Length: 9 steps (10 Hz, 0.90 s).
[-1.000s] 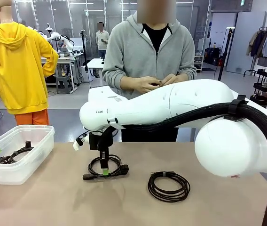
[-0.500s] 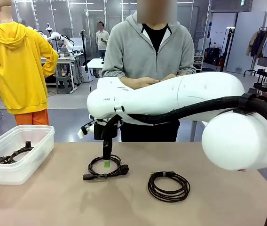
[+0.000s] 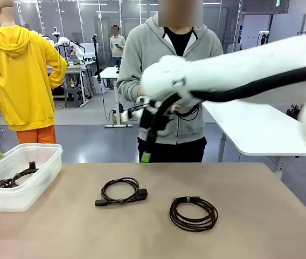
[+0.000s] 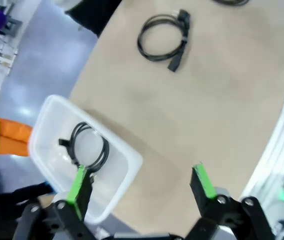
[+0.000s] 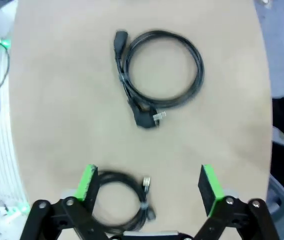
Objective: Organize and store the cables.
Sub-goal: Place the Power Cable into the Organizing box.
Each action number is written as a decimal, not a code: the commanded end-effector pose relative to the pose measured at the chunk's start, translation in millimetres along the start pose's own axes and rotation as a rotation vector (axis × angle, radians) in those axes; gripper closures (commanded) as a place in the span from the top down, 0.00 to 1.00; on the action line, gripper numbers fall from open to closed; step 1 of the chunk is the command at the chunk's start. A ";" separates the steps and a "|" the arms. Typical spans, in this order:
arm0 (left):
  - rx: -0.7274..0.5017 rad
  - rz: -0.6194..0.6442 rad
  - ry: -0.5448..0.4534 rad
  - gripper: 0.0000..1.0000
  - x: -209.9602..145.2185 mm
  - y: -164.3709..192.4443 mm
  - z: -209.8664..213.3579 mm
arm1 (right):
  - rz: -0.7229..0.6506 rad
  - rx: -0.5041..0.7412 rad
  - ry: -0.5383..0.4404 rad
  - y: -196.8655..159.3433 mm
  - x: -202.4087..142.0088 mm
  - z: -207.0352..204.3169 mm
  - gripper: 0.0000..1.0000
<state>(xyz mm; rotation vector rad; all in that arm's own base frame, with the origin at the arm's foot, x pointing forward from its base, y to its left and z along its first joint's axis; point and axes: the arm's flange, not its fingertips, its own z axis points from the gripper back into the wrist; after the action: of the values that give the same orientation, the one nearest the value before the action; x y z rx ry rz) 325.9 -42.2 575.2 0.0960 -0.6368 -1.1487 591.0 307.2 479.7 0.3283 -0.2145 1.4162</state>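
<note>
Bin (image 3: 40, 189) at left of table (image 3: 261, 216) holds one coiled cable (image 3: 15, 176), L gripper (image 4: 139, 172) above it w/ jaws wide, empty; second cable (image 3: 119, 191) at ctr, third cable (image 3: 193, 213) right of it; R gripper (image 5: 148, 172) high above both, jaws wide, empty.

The front camera is sitting well above the near side of the worktop (image 3: 250, 237), looking down and across it at the person (image 3: 169, 65) behind the far edge. The left wrist camera is looking down from high over the left end, past the left fingers (image 4: 79, 182), taking in the clear bin (image 4: 124, 155) and the plug-ended coil (image 4: 184, 35), both also lying in the front view. The right wrist camera is facing straight down between the right fingers (image 5: 87, 182), sharing that coil and the second coil (image 5: 142, 200) with the front view.
</note>
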 end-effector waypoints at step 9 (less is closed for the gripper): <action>-0.218 -0.223 0.205 1.00 169.4 0.7 -156.3 | -0.385 -0.391 -0.611 188.9 -377.6 114.9 1.00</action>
<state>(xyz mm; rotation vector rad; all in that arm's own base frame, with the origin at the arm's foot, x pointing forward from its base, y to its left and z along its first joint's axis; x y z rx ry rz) 434.7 -217.3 521.2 0.0756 -0.3545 -1.4088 361.7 -69.3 476.1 0.4804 -0.8596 0.9170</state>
